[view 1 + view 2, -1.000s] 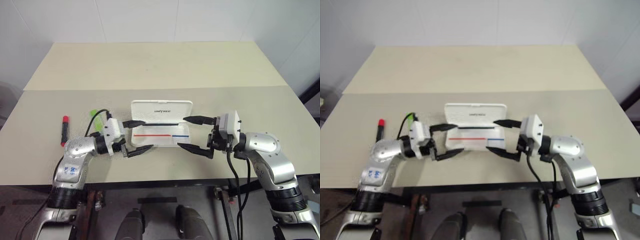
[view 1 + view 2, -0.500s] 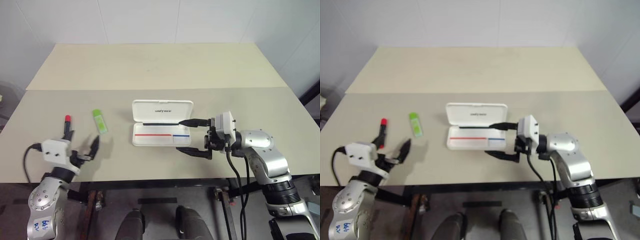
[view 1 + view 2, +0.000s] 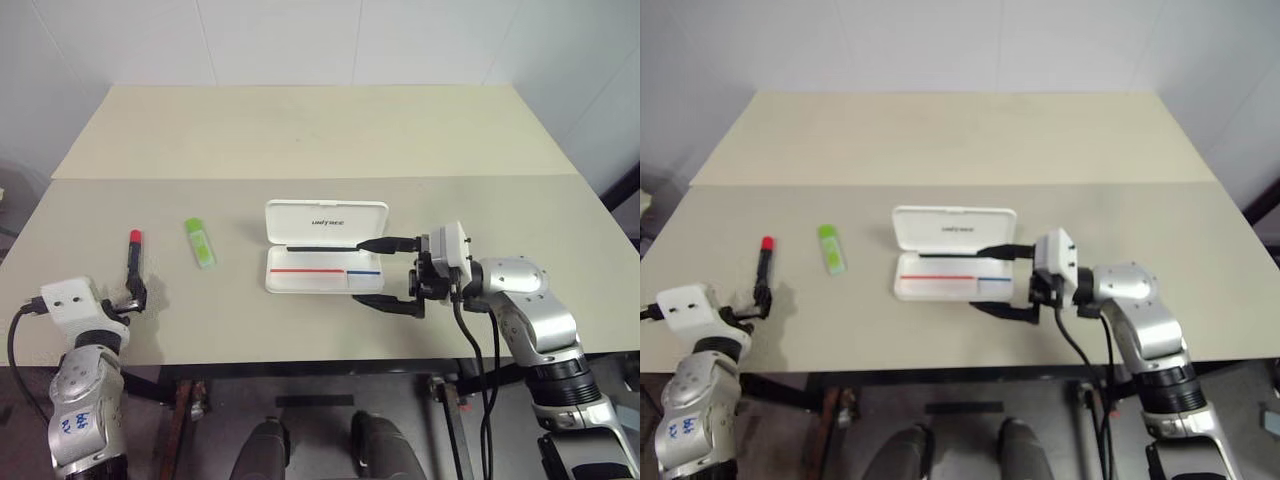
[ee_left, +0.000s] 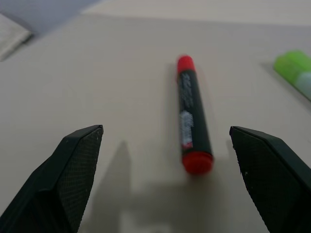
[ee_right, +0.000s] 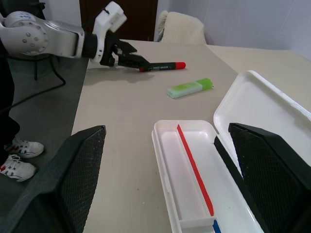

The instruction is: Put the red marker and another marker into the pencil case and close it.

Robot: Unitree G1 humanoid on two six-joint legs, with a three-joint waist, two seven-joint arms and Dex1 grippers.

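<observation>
Left gripper (image 4: 165, 189): jaws wide open, holding nothing, at the near end of the red marker (image 3: 132, 257), which lies between the spread fingers. Right gripper (image 3: 385, 271): jaws wide open, empty, at the right end of the pencil case (image 3: 322, 259).

Red marker: black barrel, red cap at the far end, flat on the tabletop (image 3: 300, 130), far left. Light-green marker (image 3: 200, 242) between it and the case. Case open, lid back, red and blue stripes inside.

Left wrist view shows white print on the barrel and a red near end.

Red marker (image 3: 132, 259): black barrel, lying flat at far left. Light-green marker (image 3: 200, 242): lying beside it. White pencil case (image 3: 324, 259): sitting open, centre.
</observation>
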